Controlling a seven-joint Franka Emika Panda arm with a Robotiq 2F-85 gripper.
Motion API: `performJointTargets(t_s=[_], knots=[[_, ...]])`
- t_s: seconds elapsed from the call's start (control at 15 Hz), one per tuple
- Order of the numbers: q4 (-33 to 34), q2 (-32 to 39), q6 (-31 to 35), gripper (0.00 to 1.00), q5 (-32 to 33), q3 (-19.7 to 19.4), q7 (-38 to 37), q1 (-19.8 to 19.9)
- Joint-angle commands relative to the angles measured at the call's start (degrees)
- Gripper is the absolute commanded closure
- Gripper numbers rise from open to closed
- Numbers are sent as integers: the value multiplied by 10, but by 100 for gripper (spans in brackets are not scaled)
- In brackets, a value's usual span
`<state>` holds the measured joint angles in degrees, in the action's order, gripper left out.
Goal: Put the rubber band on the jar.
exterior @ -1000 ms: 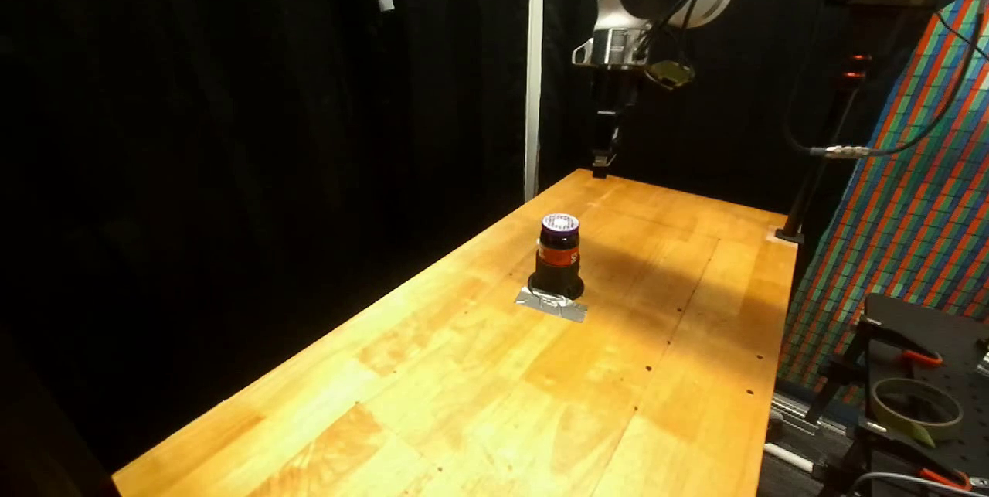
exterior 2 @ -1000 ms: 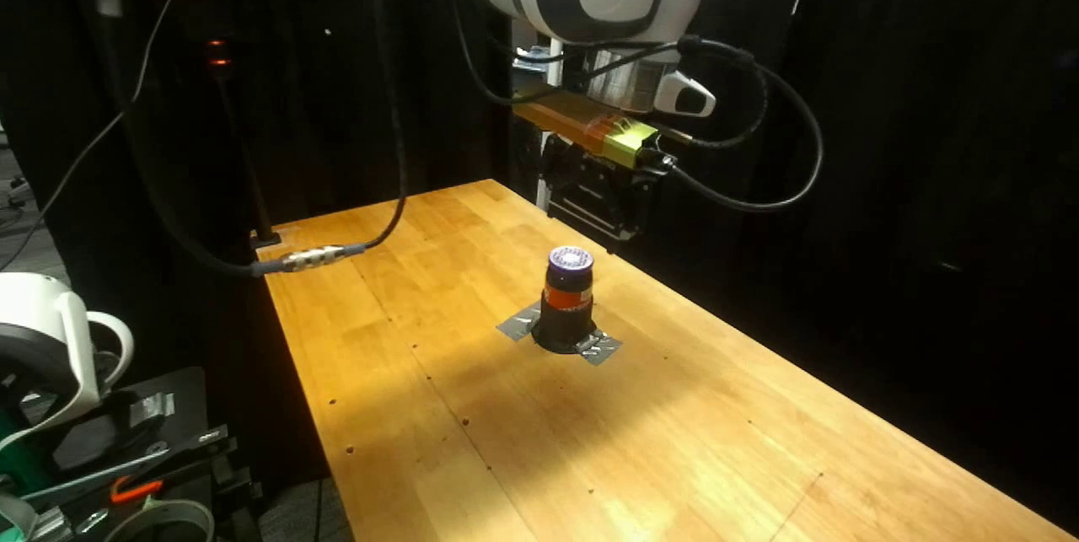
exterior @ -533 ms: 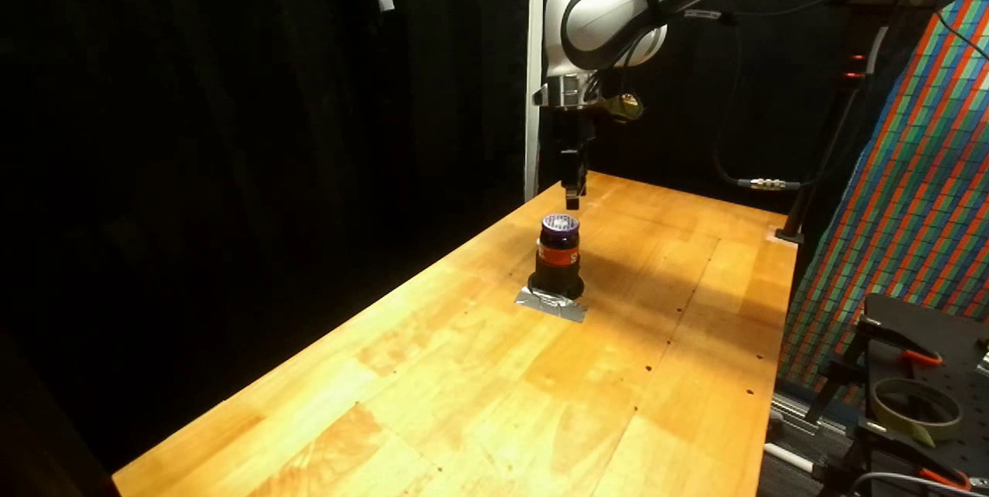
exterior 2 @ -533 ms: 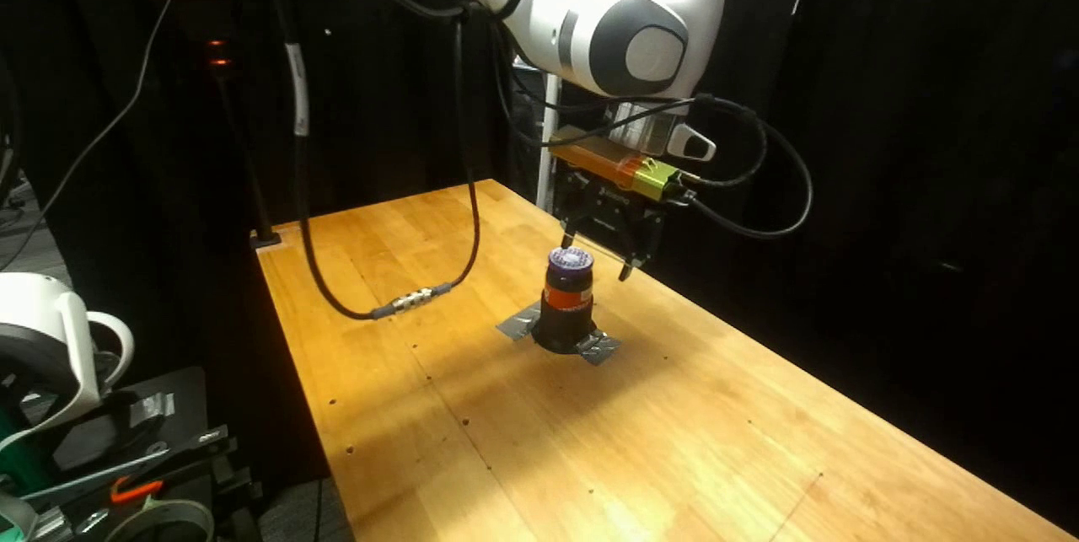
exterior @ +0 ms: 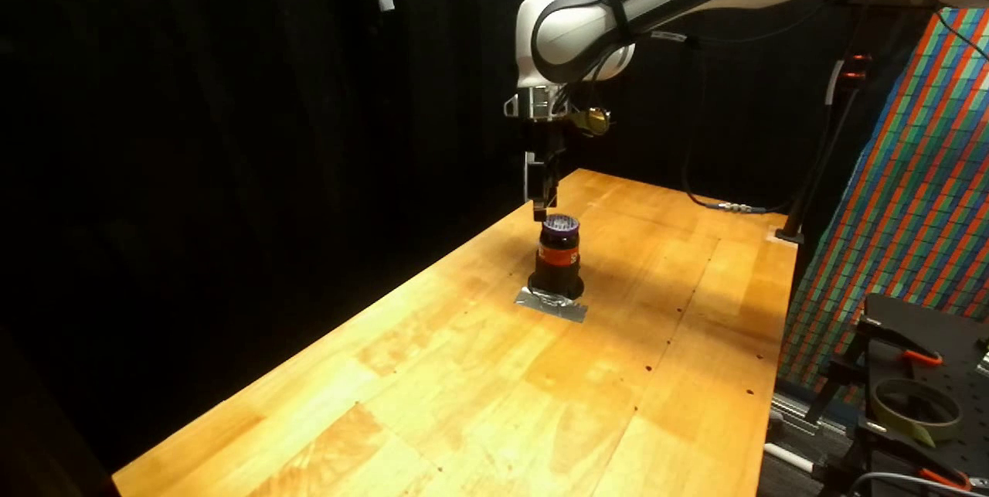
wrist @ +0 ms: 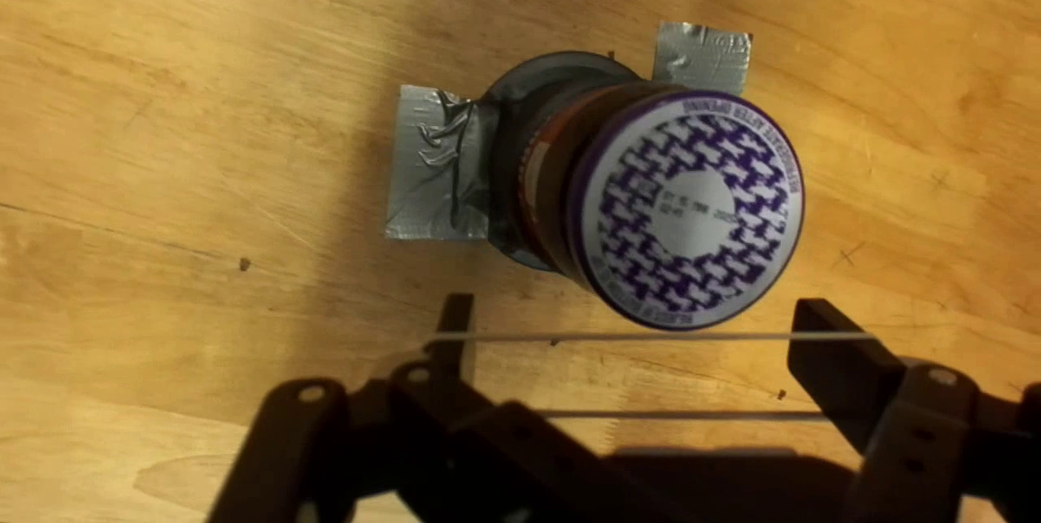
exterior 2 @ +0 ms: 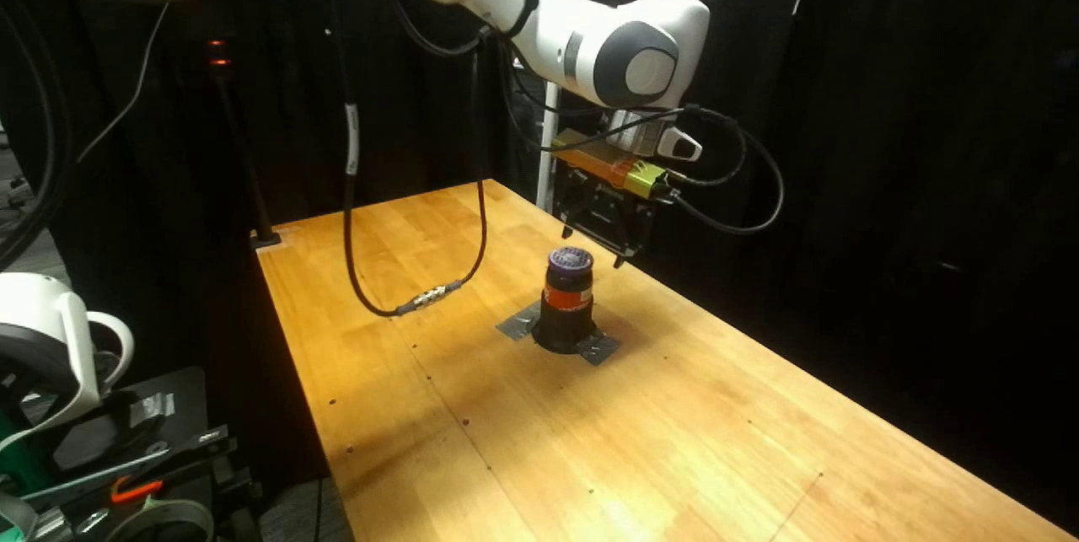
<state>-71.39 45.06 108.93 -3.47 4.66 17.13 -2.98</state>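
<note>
The rubber band (wrist: 651,337) is held stretched between the fingers (wrist: 838,360) of the gripper (wrist: 634,315), which are spread apart. The jar (exterior 2: 568,297) is seated upright in a black holder (exterior 2: 563,330), fixed to the wooden table (exterior: 494,404) with silver tape (wrist: 431,189). The gripper is held near the lid (wrist: 695,214); whether band and lid are touching cannot quite be made out.

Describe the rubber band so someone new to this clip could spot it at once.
In the wrist view, find the wooden table, then the dark, open claw at the picture's bottom. The rubber band spans the gap between its fingers. Two thin, pale, nearly parallel strands set it apart from the thick fingers and the round purple-and-white lid of the jar.
</note>
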Motion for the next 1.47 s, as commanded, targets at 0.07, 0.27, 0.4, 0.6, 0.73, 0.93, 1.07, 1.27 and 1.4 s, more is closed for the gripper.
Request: performJointTargets(t_s=[0.07, 0.27, 0.4, 0.6, 0.73, 0.93, 1.07, 1.27, 1.4], knots=[[95, 62, -67, 0, 25, -1, -50, -30], [134, 93, -118, 0, 64, -18, -102, -60], [154, 108, -148, 0, 95, -32, -131, -76], [160, 111, -203, 0, 124, -46, -162, -91], [140, 98, -238, 0, 127, -44, -161, -89], [71, 55, -229, 0, 119, -40, -137, -76], [16, 21, -199, 0, 115, -37, -127, -64], [-62, -28, -140, 0, 116, -31, -122, -44], [-113, -60, -94, 0, 114, -29, -121, -34]])
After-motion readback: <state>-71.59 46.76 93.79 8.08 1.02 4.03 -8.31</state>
